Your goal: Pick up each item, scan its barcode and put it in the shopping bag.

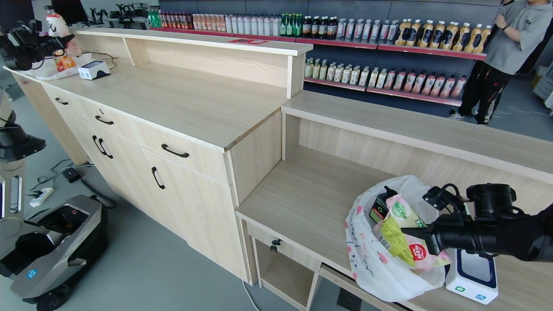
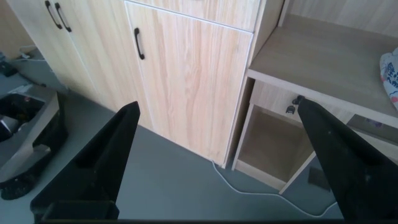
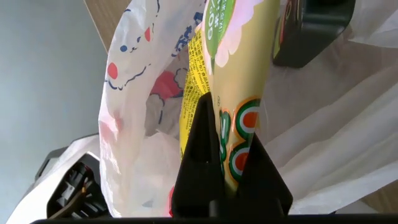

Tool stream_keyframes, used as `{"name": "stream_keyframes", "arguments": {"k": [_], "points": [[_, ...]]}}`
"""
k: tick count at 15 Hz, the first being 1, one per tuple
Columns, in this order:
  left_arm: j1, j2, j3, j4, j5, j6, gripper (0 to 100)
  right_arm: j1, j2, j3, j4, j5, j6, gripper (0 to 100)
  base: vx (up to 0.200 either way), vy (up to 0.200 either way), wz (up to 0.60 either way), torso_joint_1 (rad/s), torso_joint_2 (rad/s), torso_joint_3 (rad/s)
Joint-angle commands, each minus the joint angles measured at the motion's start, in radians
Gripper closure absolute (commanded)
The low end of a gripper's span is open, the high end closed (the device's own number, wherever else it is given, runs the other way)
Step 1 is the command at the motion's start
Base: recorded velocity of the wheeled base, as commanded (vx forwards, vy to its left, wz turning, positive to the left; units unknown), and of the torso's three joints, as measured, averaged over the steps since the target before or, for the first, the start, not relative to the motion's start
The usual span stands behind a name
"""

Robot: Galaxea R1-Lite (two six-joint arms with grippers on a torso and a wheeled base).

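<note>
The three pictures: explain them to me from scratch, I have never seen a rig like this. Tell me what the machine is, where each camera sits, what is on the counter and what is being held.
This is a wheeled robot with two arms, each ending in a two-fingered gripper. The wide picture comes from a camera on its head, looking down at a wooden shop counter. The other two come from cameras on its wrists. On the counter stand a white patterned shopping bag and, beside it, a small white scanner. The right gripper is shut on a yellow and pink snack packet, held in the bag's mouth. A dark item lies inside the bag. The left gripper is open, holds nothing, and hangs over the floor by the cabinet doors.
</note>
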Motion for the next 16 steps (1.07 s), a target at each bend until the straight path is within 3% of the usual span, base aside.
{"name": "stream_keyframes", "arguments": {"k": [1, 10, 11, 16], "points": [[0.000, 0.001, 0.000, 0.000, 0.000, 0.000, 0, 0.000, 0.030, -0.005, -0.007, 0.000, -0.002, 100, 0.000, 0.000, 0.00, 0.000, 0.00, 0.000], [0.000, 0.001, 0.000, 0.000, 0.000, 0.000, 0, 0.020, 0.064, -0.045, -0.007, 0.000, -0.001, 100, 0.000, 0.000, 0.00, 0.000, 0.00, 0.000], [0.000, 0.001, 0.000, 0.000, 0.000, 0.000, 0, 0.024, 0.065, -0.048, -0.007, 0.000, -0.001, 0, 0.000, 0.000, 0.00, 0.000, 0.00, 0.000], [0.000, 0.001, 0.000, 0.000, 0.000, 0.000, 0, 0.023, 0.008, -0.039, 0.001, 0.005, 0.022, 0, 0.000, 0.000, 0.00, 0.000, 0.00, 0.000]]}}
